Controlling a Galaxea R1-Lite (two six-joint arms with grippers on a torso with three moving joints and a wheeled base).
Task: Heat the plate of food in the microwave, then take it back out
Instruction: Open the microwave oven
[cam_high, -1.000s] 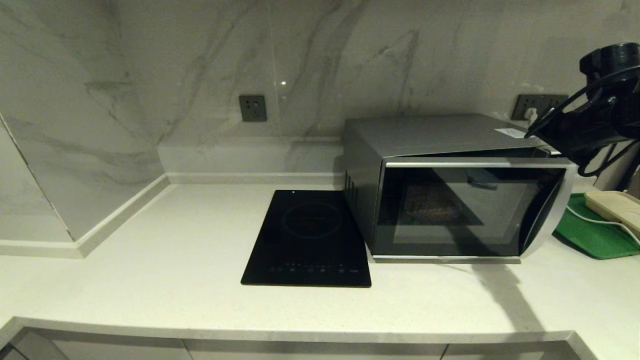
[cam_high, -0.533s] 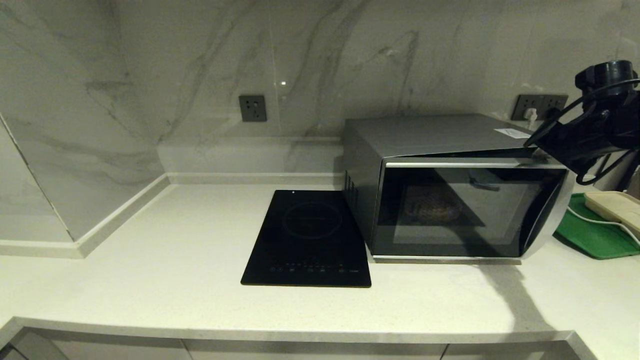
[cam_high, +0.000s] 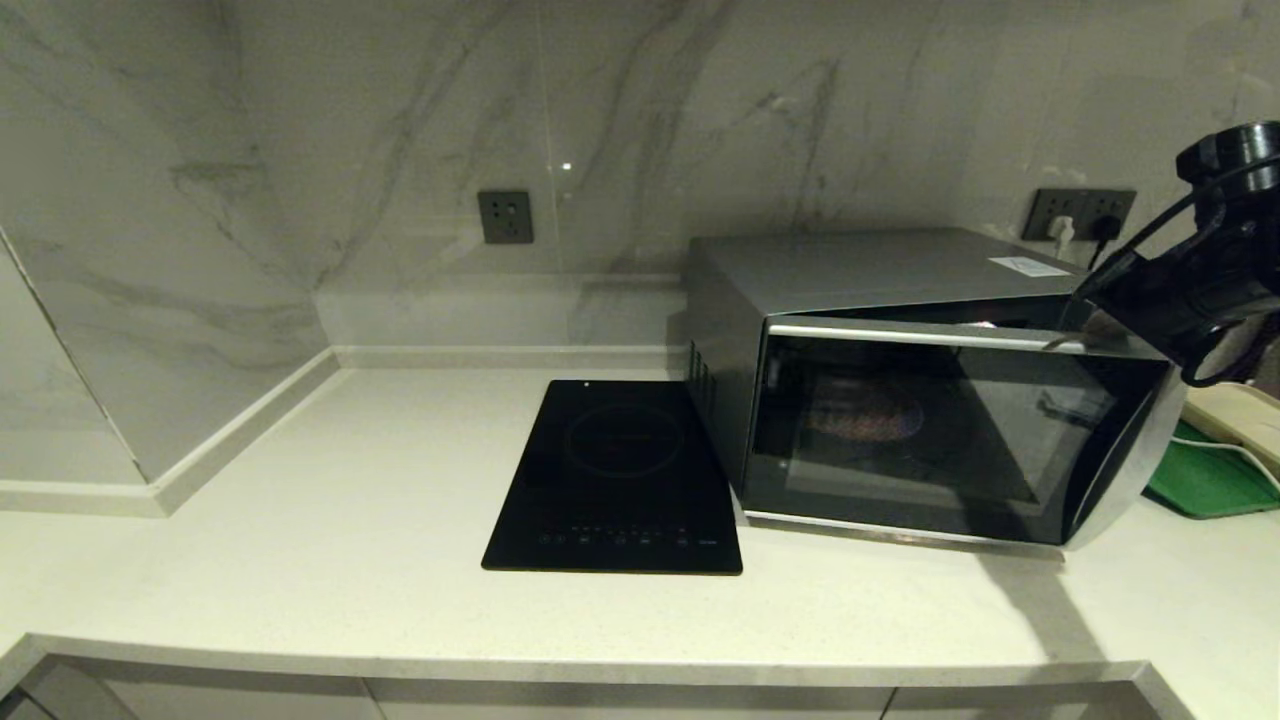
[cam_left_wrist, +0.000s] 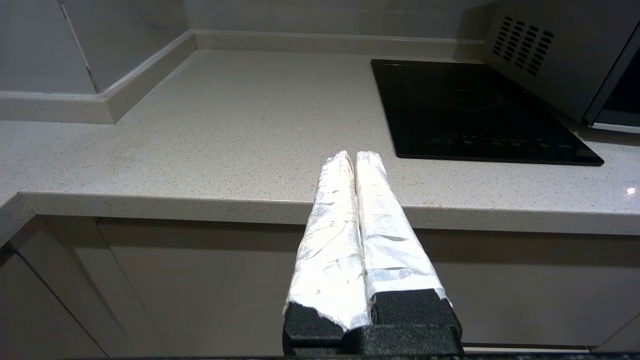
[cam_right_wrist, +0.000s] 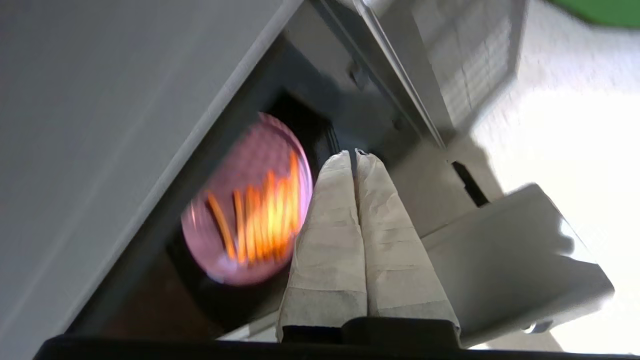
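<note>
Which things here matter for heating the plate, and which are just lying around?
Job: microwave, door ajar; plate of food inside; right gripper at the door.
Lying about: black cooktop, green tray, cream dish; left gripper parked.

A home kitchen: marble-look wall (cam_high: 400, 150), stone countertop (cam_high: 350, 500), induction cooktop (cam_high: 620, 480), microwave (cam_high: 900, 290), wall sockets (cam_high: 505, 216).

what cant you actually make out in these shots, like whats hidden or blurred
- Plate of food: motion-blurred in the right wrist view; in the head view only a dim patch behind the microwave door's dark glass.
- Right gripper: in the head view its fingertips are hidden behind the door's top edge, so contact with the door cannot be judged.
- Green tray and cream dish: cut off by the head view's right edge.
- Left gripper: outside the head view.
</note>
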